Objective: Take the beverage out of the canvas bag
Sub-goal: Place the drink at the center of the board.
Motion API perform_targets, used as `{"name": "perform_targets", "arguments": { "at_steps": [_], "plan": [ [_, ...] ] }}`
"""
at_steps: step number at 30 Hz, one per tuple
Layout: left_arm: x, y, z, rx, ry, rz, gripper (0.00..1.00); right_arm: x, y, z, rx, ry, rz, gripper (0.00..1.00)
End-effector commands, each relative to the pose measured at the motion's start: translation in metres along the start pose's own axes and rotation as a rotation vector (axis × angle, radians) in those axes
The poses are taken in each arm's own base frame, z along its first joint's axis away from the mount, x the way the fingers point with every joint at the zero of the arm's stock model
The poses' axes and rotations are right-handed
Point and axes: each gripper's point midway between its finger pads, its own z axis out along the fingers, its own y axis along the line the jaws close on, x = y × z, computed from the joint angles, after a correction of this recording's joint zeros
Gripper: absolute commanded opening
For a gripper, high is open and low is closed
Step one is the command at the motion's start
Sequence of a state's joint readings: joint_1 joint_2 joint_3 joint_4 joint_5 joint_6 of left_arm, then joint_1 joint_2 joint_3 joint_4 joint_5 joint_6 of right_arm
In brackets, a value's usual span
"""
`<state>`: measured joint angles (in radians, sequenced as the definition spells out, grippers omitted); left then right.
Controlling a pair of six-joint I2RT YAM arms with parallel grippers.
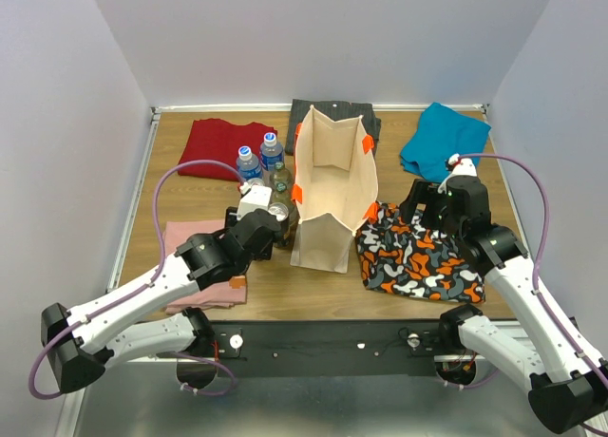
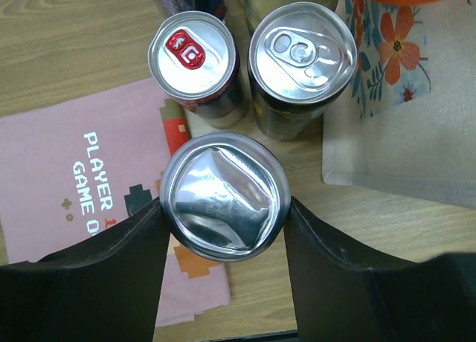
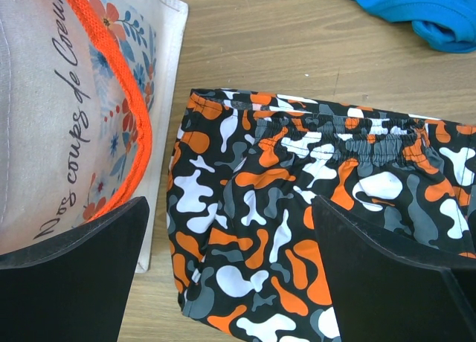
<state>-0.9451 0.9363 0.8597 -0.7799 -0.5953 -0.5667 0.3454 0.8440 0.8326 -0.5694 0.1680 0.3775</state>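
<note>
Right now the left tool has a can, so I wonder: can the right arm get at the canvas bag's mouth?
Probably yes: the right tool hangs open above the camouflage shorts just beside the canvas bag, and nothing stands between them.

Upright open canvas bag [image 1: 320, 239], can [image 2: 223, 197] outside

The pink cloth [image 2: 82, 178], at nine o'clock, read "PLAYER" and "GAME O"; the canvas bag [image 3: 44, 134] bore "Nos coups de Coeur".
</note>
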Motion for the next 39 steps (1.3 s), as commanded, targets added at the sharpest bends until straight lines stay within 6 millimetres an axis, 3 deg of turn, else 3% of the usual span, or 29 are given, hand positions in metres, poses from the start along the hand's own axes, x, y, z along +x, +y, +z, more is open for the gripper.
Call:
{"name": "perform_targets", "arguments": {
  "at_steps": [1, 9, 22, 31, 36, 37, 38, 39],
  "plan": [
    [-0.026, -0.013, 0.003, 0.029, -0.103, -0.093, 0.0, -0.002, 0.0, 0.0, -0.001, -0.017, 0.012, 0.99],
    [-0.026, -0.024, 0.007, 0.081, -0.116, -0.128, 0.0, -0.002, 0.001, 0.0, -0.004, -0.017, 0.011, 0.99],
    [-0.01, -0.012, 0.027, 0.062, -0.053, -0.162, 0.0, -0.003, 0.001, 0.0, -0.006, -0.018, 0.011, 0.99],
    [-0.011, -0.011, 0.034, 0.044, -0.038, -0.138, 0.0, 0.0, 0.001, 0.003, -0.001, -0.005, 0.009, 0.99],
    [-0.013, -0.011, 0.034, 0.048, -0.052, -0.156, 0.06, -0.001, 0.001, 0.003, -0.003, -0.006, 0.008, 0.99],
    [-0.012, -0.011, 0.034, 0.046, -0.051, -0.158, 0.09, 0.0, 0.001, 0.003, -0.003, -0.003, 0.006, 0.99],
    [-0.012, -0.01, 0.035, 0.045, -0.049, -0.159, 0.19, 0.0, 0.001, 0.003, -0.002, -0.003, 0.007, 0.99],
    [-0.012, -0.01, 0.034, 0.047, -0.046, -0.158, 0.22, 0.001, 0.001, 0.003, -0.001, -0.002, 0.007, 0.99]
  ]
}}
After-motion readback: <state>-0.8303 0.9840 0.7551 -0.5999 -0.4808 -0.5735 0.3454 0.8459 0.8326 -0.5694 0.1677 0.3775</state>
